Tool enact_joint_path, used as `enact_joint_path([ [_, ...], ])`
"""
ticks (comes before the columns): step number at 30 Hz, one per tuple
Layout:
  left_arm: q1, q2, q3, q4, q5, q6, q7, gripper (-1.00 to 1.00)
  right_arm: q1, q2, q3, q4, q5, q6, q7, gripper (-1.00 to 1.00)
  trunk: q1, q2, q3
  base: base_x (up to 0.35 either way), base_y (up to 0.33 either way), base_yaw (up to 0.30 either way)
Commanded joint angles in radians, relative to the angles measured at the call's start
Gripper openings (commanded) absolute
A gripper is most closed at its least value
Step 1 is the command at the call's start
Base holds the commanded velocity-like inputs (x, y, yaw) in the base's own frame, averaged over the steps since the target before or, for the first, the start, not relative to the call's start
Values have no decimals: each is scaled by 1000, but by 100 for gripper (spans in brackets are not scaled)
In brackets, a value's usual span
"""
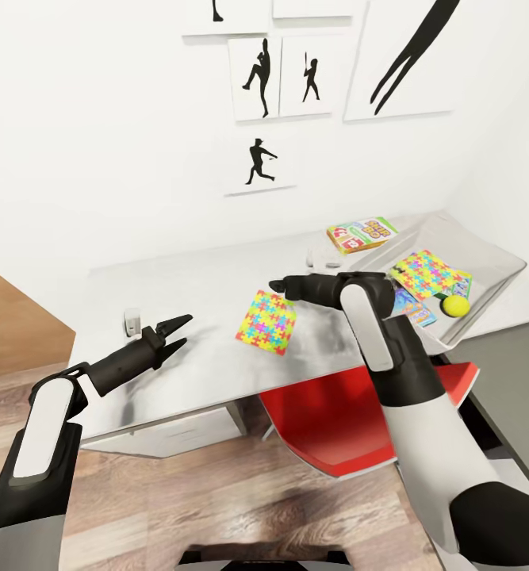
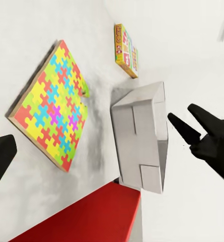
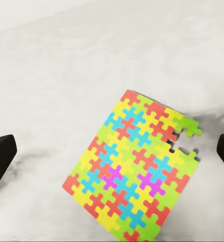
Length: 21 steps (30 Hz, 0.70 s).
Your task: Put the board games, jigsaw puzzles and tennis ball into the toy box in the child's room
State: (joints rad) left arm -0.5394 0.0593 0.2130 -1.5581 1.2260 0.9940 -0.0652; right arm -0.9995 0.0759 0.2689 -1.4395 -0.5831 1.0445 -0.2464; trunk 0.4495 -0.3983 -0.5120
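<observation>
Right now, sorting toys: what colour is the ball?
Yellow-green ball, best in head view.

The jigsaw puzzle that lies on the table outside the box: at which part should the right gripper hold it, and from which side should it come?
The jigsaw puzzle is a thin sheet lying flat on the table, so probably best from above, pinching across one edge. The right gripper already hovers open over it. The edge with the notch and the protruding green piece looks weakest; take a straight edge instead.

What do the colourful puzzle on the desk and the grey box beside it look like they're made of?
The jigsaw puzzle looks like thin matte cardboard or foam: flat, interlocking pieces with a pale edge visible in the left wrist view. The toy box seems thin, smooth plastic or sheet metal, with a soft sheen on its straight grey walls; the render leaves that open. The table top looks like pale, faintly glossy laminate.
</observation>
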Motion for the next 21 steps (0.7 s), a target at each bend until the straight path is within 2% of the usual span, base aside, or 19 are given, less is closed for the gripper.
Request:
enact_joint_path([
  [1,-1,0,1,0,-6,5,-7,100,-1,0,0,0,-11,3,-10,100,0,-2,-1,-4,11,0],
  [4,-1,0,1,0,-6,5,-7,100,0,1,-6,55,-11,3,-11,100,0,-2,-1,-2,7,-10],
  [6,0,1,2,0,-6,5,-7,100,0,1,-12,126,-11,3,-11,100,0,-2,-1,-2,5,-29],
  [9,0,1,2,0,-6,5,-7,100,-2,1,-14,167,-12,3,-11,100,0,-2,-1,-1,4,-38],
  [11,1,2,2,0,-7,5,-7,100,-7,-2,-18,254,-14,3,-8,100,0,-2,-1,-1,3,-46],
  [12,2,2,2,0,-7,5,-7,100,-10,-5,-20,296,-15,-12,-6,100,0,-2,-1,-1,2,-41],
  [15,3,3,3,0,-8,5,-7,100,-13,-8,-24,336,-15,-36,-4,100,0,-2,-1,-1,2,-36],
  [17,5,5,3,1,-8,5,-7,100,-23,-16,-32,402,-17,-85,-1,100,0,-2,-1,0,1,-24],
  [21,8,10,3,1,-9,5,-7,100,-34,-24,-43,451,-18,-123,2,100,0,-2,-1,0,1,-17],
])
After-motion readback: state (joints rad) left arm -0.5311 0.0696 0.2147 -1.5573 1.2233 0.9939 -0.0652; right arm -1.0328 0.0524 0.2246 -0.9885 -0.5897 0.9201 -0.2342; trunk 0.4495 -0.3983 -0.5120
